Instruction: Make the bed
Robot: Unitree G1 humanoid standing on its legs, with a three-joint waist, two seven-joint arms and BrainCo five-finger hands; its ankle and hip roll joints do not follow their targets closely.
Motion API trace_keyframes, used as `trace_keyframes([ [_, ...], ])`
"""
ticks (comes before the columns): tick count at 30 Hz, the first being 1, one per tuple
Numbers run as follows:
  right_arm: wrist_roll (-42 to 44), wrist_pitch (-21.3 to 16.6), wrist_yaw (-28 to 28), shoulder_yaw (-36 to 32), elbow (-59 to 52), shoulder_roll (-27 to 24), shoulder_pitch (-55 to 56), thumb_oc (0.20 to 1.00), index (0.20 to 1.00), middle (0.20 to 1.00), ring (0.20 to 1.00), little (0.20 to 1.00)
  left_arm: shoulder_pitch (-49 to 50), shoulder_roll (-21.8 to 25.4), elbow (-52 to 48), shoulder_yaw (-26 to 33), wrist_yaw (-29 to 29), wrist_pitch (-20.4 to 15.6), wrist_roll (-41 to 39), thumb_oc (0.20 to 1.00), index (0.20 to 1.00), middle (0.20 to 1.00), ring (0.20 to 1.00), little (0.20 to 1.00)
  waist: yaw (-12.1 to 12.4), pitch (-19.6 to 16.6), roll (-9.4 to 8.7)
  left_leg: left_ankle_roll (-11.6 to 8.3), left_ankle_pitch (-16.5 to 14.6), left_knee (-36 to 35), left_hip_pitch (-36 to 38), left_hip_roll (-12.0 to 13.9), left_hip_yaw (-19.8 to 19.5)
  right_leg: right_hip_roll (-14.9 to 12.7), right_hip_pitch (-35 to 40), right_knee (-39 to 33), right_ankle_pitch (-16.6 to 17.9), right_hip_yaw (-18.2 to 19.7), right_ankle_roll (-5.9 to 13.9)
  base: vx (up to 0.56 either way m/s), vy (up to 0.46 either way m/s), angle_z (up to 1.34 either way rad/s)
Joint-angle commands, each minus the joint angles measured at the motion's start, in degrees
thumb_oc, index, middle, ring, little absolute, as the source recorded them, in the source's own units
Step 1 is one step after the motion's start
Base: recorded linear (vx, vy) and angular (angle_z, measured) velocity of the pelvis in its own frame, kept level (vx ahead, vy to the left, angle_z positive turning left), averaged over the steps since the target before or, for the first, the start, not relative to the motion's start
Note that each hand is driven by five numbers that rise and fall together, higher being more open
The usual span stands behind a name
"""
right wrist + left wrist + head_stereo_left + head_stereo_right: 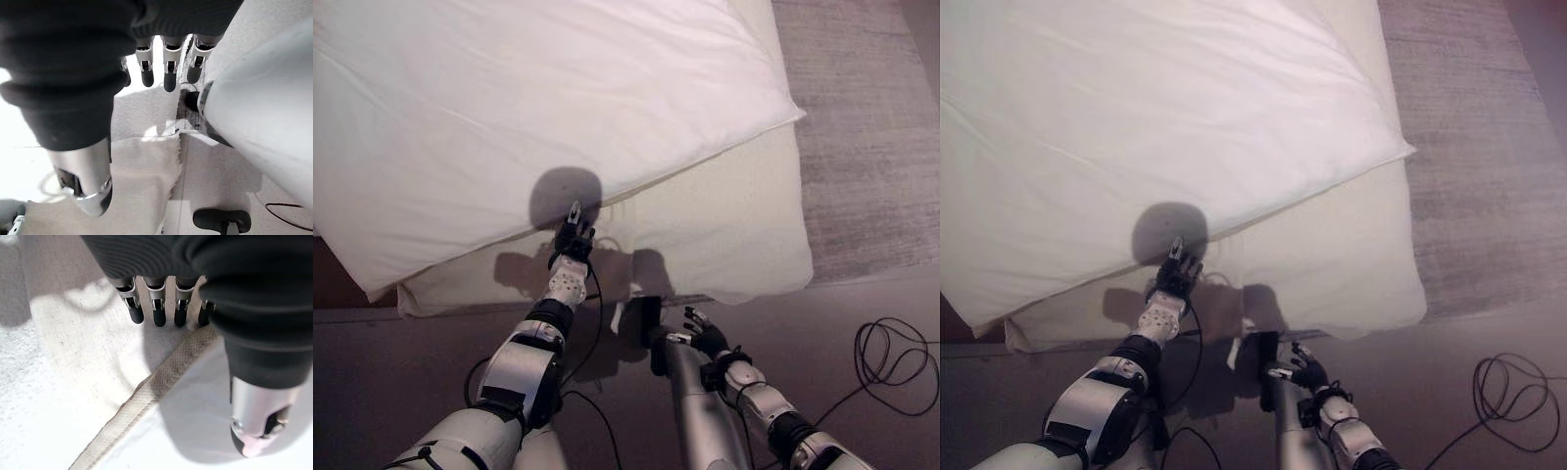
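Right hand (705,340) is nearest the camera, low over the floor just off the near edge of the mattress (724,225), by the robot's own leg. In its wrist view the fingers (168,78) hang straight and relaxed, thumb apart; nothing lies between them. Open, holding nothing.

Left arm is extended forward from the lower left, forearm nearly straight, reaching the mattress's near edge. Left hand (574,235) sits at the edge of the white duvet (538,108), where the duvet's border meets the exposed mattress top. Wrist view: fingers (157,313) in a straight row, dark tips down and touching or just above the cream mattress fabric; thumb (254,426) extended and well apart from them. The hemmed edge (161,382) of the duvet runs diagonally between the fingers and the thumb. No cloth is pinched; the hand is open.

Duvet: white, puffy, lightly creased, lying skewed on the mattress. Its near corner (793,116) points toward the grey rug (862,147) beside the mattress. A broad strip of bare cream mattress is uncovered along the near edge and the corner toward the rug. The duvet overhangs the mattress on the side away from the rug.
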Motion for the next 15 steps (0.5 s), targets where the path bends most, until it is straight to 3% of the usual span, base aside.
trace_keyframes([
  [1,0.2,-1.8,-0.3,1.0,-2.6,-1.2,2.7,1.0,1.0,1.0,1.0,1.0,-6.9,1.3,-1.9,0.4,-0.8,-3.2,0.6,1.0,1.0,1.0,1.0,1.0,-0.1,-2.8,1.82,2.83,-1.3,2.3,-3.1,-0.8,-0.5,0.4,1.0,-3.9,4.7,0.7,1.95,0.0,0.0,0.0],
  [6,0.7,-2.0,-0.7,0.6,-1.8,-0.9,2.7,1.0,1.0,1.0,1.0,1.0,-7.2,1.3,-3.4,0.1,-0.6,-4.2,0.6,1.0,1.0,1.0,1.0,1.0,0.0,-2.8,2.02,2.65,-1.0,1.8,-3.2,-0.9,-0.4,0.2,0.7,-3.9,4.9,0.6,2.0,0.0,0.001,0.0],
  [7,0.5,-2.0,-0.6,0.7,-1.9,-0.9,2.8,1.0,1.0,1.0,1.0,1.0,-6.9,1.1,-4.6,0.0,-0.9,-4.5,0.5,0.928,0.928,0.928,0.928,0.928,0.2,-3.0,2.25,2.19,-2.0,1.4,-2.4,-0.8,-0.8,0.5,1.2,-3.7,3.9,0.9,2.6,0.07,-0.004,0.01],
  [9,0.3,-2.0,-0.6,0.8,-2.1,-0.8,3.0,1.0,1.0,1.0,1.0,1.0,-6.4,0.8,-7.0,-0.2,-1.8,-5.2,0.2,0.573,0.573,0.573,0.573,0.573,0.4,-2.8,2.12,2.17,-2.0,1.3,-2.3,-0.8,-0.7,0.6,1.3,-3.9,3.9,0.9,2.59,0.03,-0.003,-0.01],
  [10,0.4,-2.1,-0.5,0.7,-2.1,-0.6,3.1,1.0,1.0,1.0,1.0,1.0,-6.0,0.8,-7.7,-0.1,-2.5,-5.4,0.3,0.482,0.482,0.482,0.482,0.482,0.4,-2.8,2.07,2.14,-2.1,1.4,-2.3,-0.8,-0.7,0.6,1.3,-3.8,3.9,1.0,2.57,-0.08,-0.003,-0.01],
  [11,0.6,-2.2,-0.6,0.5,-2.2,-0.5,3.1,1.0,1.0,1.0,1.0,1.0,-5.5,1.0,-8.6,-0.1,-3.4,-5.7,0.1,0.454,0.454,0.454,0.454,0.454,0.4,-2.5,1.79,2.53,-0.9,1.7,-3.0,-0.9,-0.3,0.4,0.7,-4.0,4.9,0.8,2.03,0.0,0.0,0.0],
  [12,0.8,-2.2,-0.5,0.4,-2.0,0.0,3.1,1.0,1.0,1.0,1.0,1.0,-4.6,1.2,-9.6,0.1,-5.4,-5.6,-0.7,0.31,0.31,0.31,0.31,0.31,0.6,-2.8,1.89,2.0,-2.0,1.5,-2.4,-0.7,-0.6,0.7,1.1,-3.8,3.9,1.1,2.54,-0.08,-0.01,-0.02],
  [14,0.6,-2.3,-0.3,0.4,-1.9,0.1,3.2,1.0,1.0,1.0,1.0,1.0,-4.2,1.5,-10.1,0.2,-6.6,-5.6,-1.2,0.2,0.2,0.2,0.2,0.2,0.6,-2.5,1.66,2.44,-0.9,1.8,-3.2,-0.7,-0.1,0.5,0.6,-4.1,4.9,0.8,1.95,-0.04,-0.005,-0.01],
  [15,0.4,-2.3,-0.4,0.4,-1.6,0.5,3.1,1.0,1.0,1.0,1.0,1.0,-3.7,1.8,-10.7,0.3,-7.7,-5.5,-1.9,0.2,0.2,0.2,0.2,0.2,0.6,-2.5,1.58,2.38,-1.0,2.0,-3.4,-0.6,-0.1,0.5,0.4,-4.0,4.9,0.8,1.88,0.07,-0.008,0.02],
])
